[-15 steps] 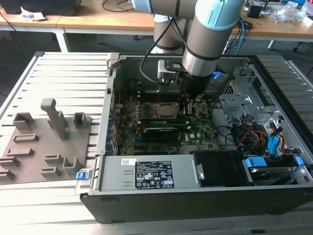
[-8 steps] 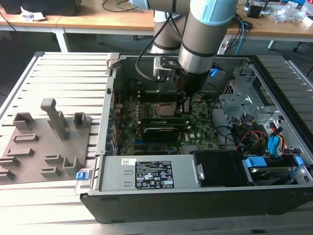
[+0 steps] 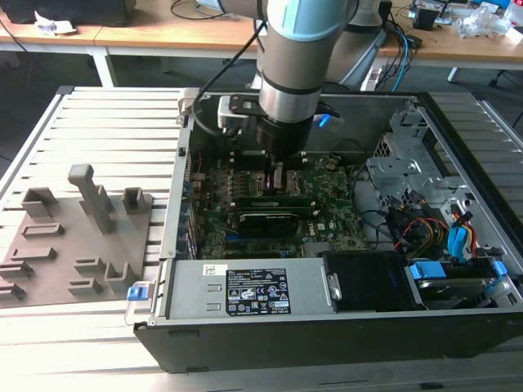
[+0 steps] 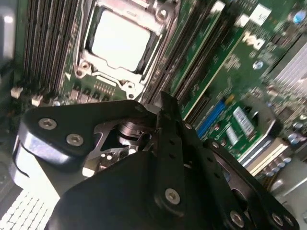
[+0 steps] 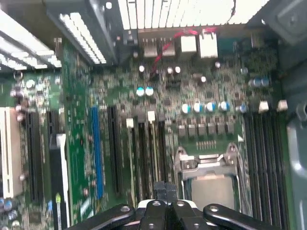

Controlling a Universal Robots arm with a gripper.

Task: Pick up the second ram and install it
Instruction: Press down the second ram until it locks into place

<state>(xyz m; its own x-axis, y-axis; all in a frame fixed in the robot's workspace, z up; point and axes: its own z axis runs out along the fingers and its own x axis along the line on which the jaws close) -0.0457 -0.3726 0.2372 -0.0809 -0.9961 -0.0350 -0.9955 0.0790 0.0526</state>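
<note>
My gripper (image 3: 276, 178) is low inside the open computer case (image 3: 425, 114), over the memory slots beside the processor socket (image 5: 211, 184). Its fingertips (image 5: 160, 188) sit together, and the gripper (image 5: 166, 188) is shut just above the dark slot rows. In the second wrist view a thin green stick, the second ram (image 4: 200, 44), stands on edge in a slot next to the socket (image 4: 122, 40). One end of it lies close to my finger (image 4: 168, 124). I cannot tell whether the fingertips rest on it, but they do not pinch it.
A grey fixture (image 3: 82, 237) with upright blocks lies on the slatted table at the exterior view's left. The power supply (image 3: 253, 290) runs along the case's near edge. Drive bays and cables (image 3: 441, 229) crowd the right. A blue expansion slot (image 5: 97, 153) lies beyond the memory slots.
</note>
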